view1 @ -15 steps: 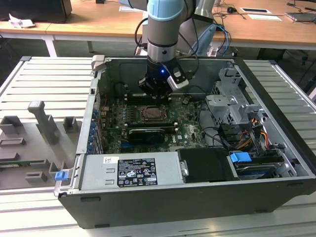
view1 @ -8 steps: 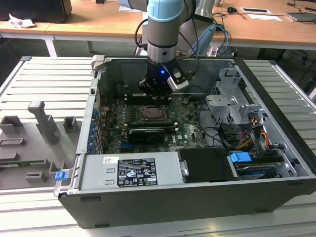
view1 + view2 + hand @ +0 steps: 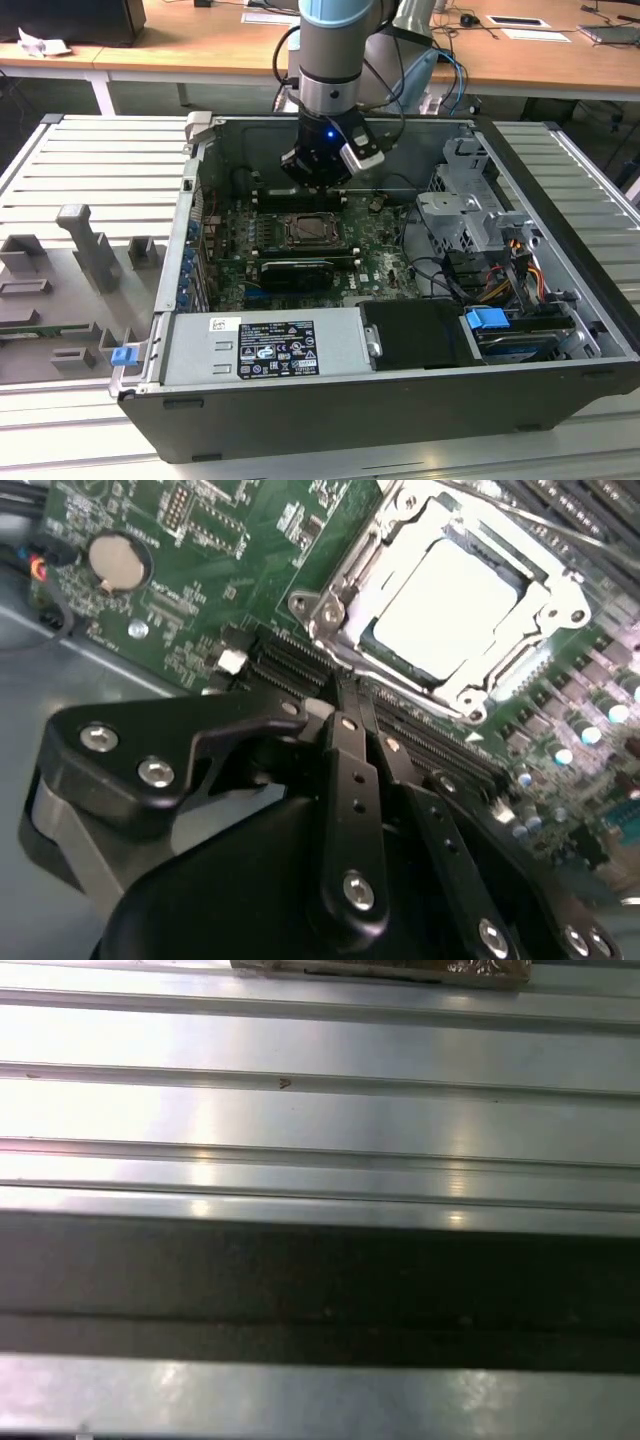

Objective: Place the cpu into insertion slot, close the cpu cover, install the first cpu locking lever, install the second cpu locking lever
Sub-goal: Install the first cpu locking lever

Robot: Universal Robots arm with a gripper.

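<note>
Second wrist view shows the cpu (image 3: 452, 610) already lying in the insertion slot (image 3: 350, 640), its pale top framed by the cpu cover (image 3: 560, 605), which looks lowered over it. The gripper (image 3: 350, 715) hangs just beside the socket over the memory slots (image 3: 290, 665), its fingers (image 3: 350, 770) pressed together and holding nothing. The risk I judge: closed fingertips this near could scrape the motherboard (image 3: 230, 570) or snag a locking lever if the arm drifts sideways. The open computer case (image 3: 400, 400) rests on a ribbed metal table (image 3: 90, 170); wooden desks (image 3: 200, 45) stand behind, grey fixtures (image 3: 90, 250) at the exterior view's left.
</note>
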